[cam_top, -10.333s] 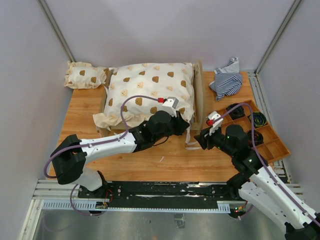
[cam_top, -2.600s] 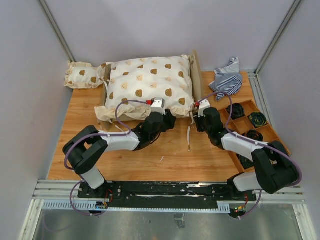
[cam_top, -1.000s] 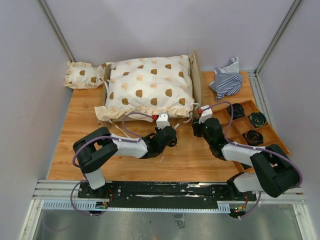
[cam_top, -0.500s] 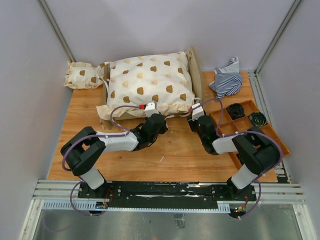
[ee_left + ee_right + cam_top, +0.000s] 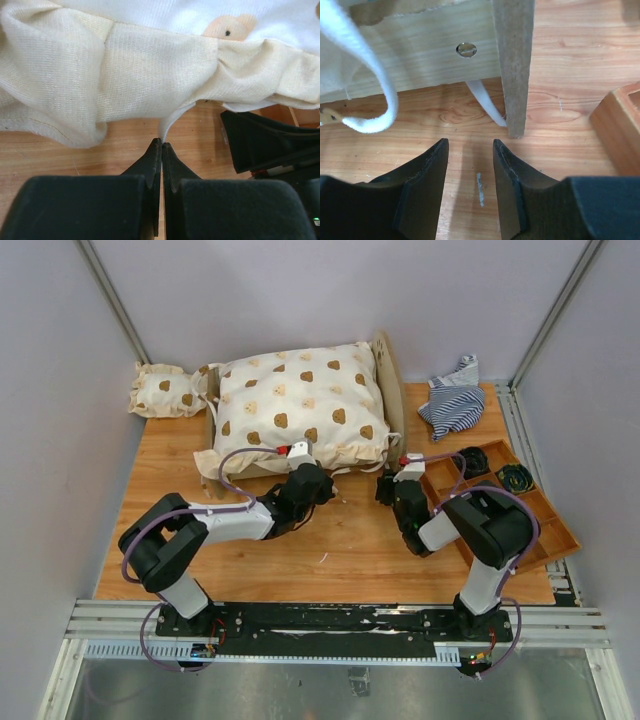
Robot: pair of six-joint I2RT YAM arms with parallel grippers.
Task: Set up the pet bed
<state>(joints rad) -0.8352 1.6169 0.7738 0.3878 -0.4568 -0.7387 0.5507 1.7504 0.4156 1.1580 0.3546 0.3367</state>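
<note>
One overhead, two wrist close-ups facing pet bed point(image 5: 435, 55)

I am working at a wood table point(image 5: 360, 570), pale walls point(image 5: 300, 290) standing around it, a metal rail point(image 5: 110, 620) lying along its near edge.

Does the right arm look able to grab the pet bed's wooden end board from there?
Probably yes. The right gripper is open and faces the end board of the pet bed, with only bare table between; a loose white strap hangs off to one side.
</note>
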